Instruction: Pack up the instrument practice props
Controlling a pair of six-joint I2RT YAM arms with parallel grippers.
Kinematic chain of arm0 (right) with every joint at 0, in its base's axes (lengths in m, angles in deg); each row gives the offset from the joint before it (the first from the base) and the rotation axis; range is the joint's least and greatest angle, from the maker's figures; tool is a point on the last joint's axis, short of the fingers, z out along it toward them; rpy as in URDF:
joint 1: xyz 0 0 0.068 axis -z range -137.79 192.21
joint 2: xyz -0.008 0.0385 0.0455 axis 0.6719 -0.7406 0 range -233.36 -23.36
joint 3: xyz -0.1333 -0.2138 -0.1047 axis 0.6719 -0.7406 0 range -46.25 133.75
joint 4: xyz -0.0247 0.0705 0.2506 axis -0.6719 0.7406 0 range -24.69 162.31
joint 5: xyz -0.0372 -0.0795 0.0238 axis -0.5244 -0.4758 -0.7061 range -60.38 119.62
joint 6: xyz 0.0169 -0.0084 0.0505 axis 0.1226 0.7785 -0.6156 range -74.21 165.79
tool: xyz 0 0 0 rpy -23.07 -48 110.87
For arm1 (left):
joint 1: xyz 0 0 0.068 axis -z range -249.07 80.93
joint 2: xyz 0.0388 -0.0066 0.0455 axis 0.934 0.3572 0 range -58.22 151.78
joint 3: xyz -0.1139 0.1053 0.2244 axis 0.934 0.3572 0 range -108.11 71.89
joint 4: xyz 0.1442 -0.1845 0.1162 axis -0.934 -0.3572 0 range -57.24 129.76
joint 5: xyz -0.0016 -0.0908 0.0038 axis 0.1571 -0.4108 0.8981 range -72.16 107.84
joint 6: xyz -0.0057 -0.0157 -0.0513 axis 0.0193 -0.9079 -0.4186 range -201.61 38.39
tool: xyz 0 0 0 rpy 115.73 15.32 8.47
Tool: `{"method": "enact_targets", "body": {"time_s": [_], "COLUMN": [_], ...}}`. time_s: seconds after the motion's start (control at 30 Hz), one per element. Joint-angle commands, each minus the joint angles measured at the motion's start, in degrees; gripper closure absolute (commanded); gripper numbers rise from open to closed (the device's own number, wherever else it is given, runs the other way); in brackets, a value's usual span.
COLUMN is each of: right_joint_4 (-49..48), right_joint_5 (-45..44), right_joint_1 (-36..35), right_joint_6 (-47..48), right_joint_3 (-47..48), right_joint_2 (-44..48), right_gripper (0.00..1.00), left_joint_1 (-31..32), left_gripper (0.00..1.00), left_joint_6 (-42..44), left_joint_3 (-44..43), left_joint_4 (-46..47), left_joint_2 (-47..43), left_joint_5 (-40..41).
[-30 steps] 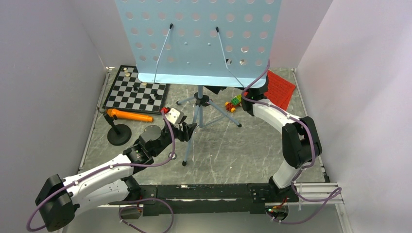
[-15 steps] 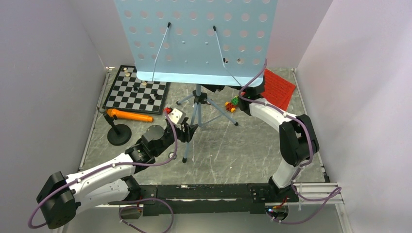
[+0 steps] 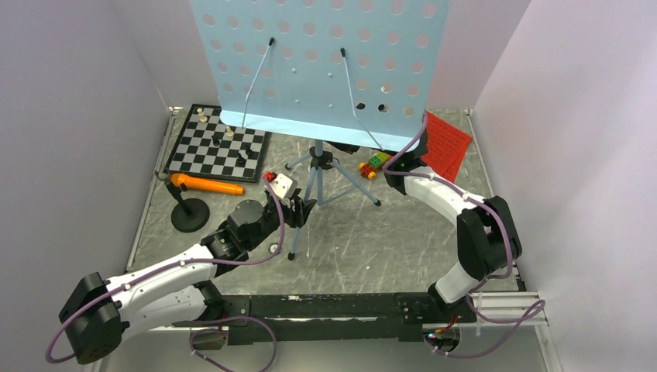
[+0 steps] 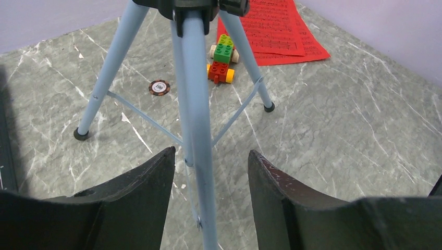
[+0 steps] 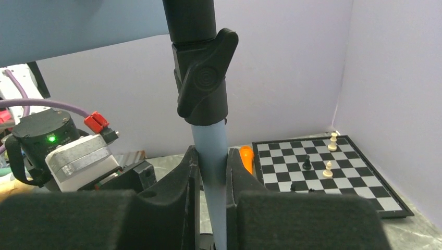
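Note:
The light-blue perforated music stand point(image 3: 325, 62) stands mid-table on its tripod legs point(image 3: 314, 186). My right gripper point(image 5: 212, 151) is shut on its light-blue pole point(image 5: 211, 140), just below the black clamp knob point(image 5: 203, 78); in the top view the stand's desk mostly hides it. My left gripper point(image 4: 211, 151) is open, straddling the near tripod leg point(image 4: 200, 130) with a gap on each side. An orange microphone point(image 3: 205, 184) lies beside its black round-base stand point(image 3: 190, 215) at the left. Red sheet-music pages point(image 3: 445, 143) lie at the back right.
A chessboard with pieces point(image 3: 221, 147) lies at the back left. A small colourful toy car point(image 3: 373, 164) sits beside the far right tripod leg. A round chip point(image 4: 159, 87) lies between the legs. Purple walls close in on three sides.
My right gripper has closed onto the stand's pole. The stand's desk has turned slightly. My left gripper stays around the near leg.

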Motion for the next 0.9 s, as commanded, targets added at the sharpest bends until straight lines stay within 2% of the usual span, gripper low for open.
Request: {"method": "enact_targets", "body": {"time_s": [0.0,0.23,0.33,0.6,0.77,0.87], "right_joint_4": [9.41,18.86,20.26,17.76,15.81,14.30], "right_joint_5": [-2.98,-9.98,-14.14,-17.45,-16.70,-16.02], "right_joint_1": [-0.26,-3.23,-4.05,-4.16,-4.15,-4.15], "right_joint_6": [0.76,13.33,16.01,15.22,13.62,12.34], "right_joint_3": [-2.73,-9.06,-12.50,-21.33,-25.51,-27.62], "right_joint_2": [3.23,7.43,9.01,11.64,12.67,13.06], "right_gripper": [1.00,1.00,1.00,1.00,1.00,1.00], "left_joint_1": [0.39,0.39,0.39,0.37,0.31,0.33], "left_gripper": [0.42,0.41,0.40,0.32,0.20,0.17], "left_joint_6": [-0.51,-0.96,-1.97,-3.27,-2.60,-1.98], "left_joint_3": [-1.23,-1.24,-0.55,2.72,4.27,3.97], "left_joint_4": [0.89,1.82,3.05,10.16,16.79,20.82], "left_joint_2": [0.10,0.09,0.21,-0.31,1.40,4.14], "left_joint_5": [1.14,2.56,3.70,5.88,6.87,4.63]}}
